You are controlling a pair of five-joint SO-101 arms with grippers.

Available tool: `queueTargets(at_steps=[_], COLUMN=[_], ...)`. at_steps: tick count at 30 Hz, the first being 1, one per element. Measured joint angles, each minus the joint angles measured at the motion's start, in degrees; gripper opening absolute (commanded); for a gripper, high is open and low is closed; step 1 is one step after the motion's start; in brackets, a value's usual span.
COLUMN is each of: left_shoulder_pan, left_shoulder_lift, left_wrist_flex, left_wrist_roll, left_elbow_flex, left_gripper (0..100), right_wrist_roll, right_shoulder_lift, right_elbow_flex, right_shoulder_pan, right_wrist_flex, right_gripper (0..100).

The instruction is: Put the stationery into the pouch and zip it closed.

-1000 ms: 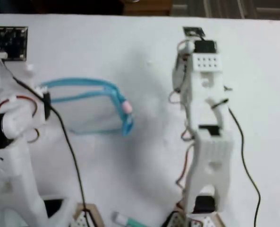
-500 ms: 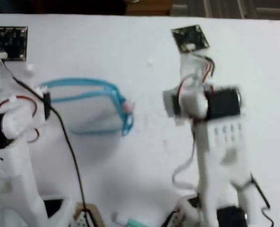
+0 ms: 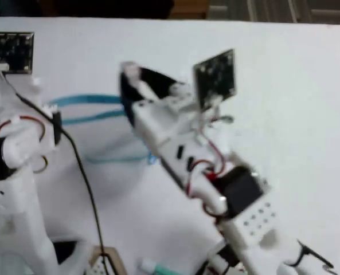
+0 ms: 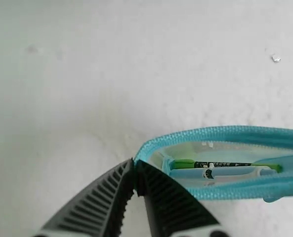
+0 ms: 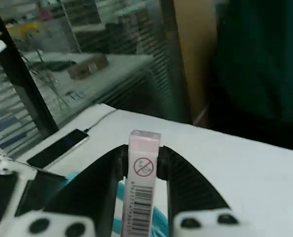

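Note:
The clear pouch (image 3: pixel 95 133) with a blue zip lies left of the table's middle, its mouth open. In the left wrist view, my left gripper (image 4: pixel 135 173) is shut on the pouch's (image 4: pixel 225 133) zip end. A green pen (image 4: pixel 220 164) and a pale blue pen lie inside. My right gripper (image 5: pixel 144 155) is shut on a pink and white eraser (image 5: pixel 143 170) with a barcode sleeve. From above, that right gripper (image 3: pixel 132 77) hangs over the pouch's far right end. A green-tipped pen (image 3: pixel 156 267) lies at the front edge.
A black square board (image 3: pixel 10 52) sits at the far left corner, with a black cable (image 3: pixel 81 166) running from it across the left arm. A dark phone (image 5: pixel 57 148) lies on the table in the right wrist view. The right half of the table is bare white cloth.
The right arm has swung from the table's right side leftward, ending above the pouch's right end. The left arm and pouch have stayed put.

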Motion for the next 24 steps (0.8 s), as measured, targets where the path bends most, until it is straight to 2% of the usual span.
queueTargets(at_steps=[2, 5, 19, 21, 24], left_shoulder_pan=[0.0, 0.0, 0.0, 0.0, 0.3], left_shoulder_lift=[0.0, 0.0, 0.0, 0.0, 0.0], left_wrist_flex=[0.0, 0.0, 0.0, 0.0, 0.0], left_wrist_roll=[0.0, 0.0, 0.0, 0.0, 0.0], left_elbow_flex=[0.0, 0.0, 0.0, 0.0, 0.0], left_gripper=[2, 2, 2, 2, 2], right_wrist_roll=[0.0, 0.0, -0.2, 0.0, 2.5], right_shoulder_lift=[1.0, 4.5, 8.5, 8.1, 8.0], right_elbow_flex=[2.7, 3.2, 8.8, 10.5, 12.7], right_shoulder_pan=[-1.5, -3.7, -4.5, -5.1, -5.4], right_wrist_flex=[-7.3, -11.6, -11.9, -10.5, -10.4], right_gripper=[1.7, 1.7, 2.4, 7.0, 21.4])
